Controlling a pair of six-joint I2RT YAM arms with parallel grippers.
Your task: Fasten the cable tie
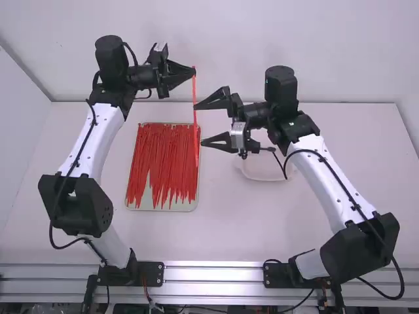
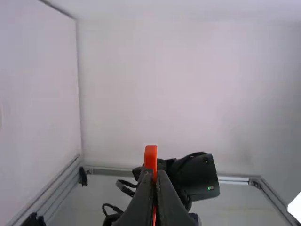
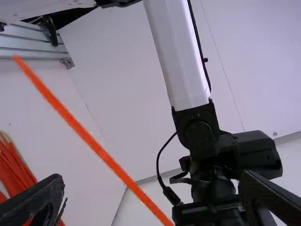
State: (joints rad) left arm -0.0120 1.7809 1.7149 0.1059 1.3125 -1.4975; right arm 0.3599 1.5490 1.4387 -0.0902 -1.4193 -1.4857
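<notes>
- The left tool [image 1: 189,72], in the upper left of the high view, is clamped shut on the top end of one orange cable tie [image 1: 194,98].
- That tie hangs straight down from the pinched fingers, raised off the counter [image 1: 78,131], above the far right corner of the tray [image 1: 163,208].
- The right tool [image 1: 199,124], just right of the picture's centre, has its fingers spread wide and grips nothing.
- The tie's middle part hangs level with the gap between those spread fingers and touches neither.
- A heap of loose orange ties [image 1: 163,163] lies in the tray, left of centre.
- A clear container [image 1: 262,173] sits on the counter under the right arm's wrist.
</notes>
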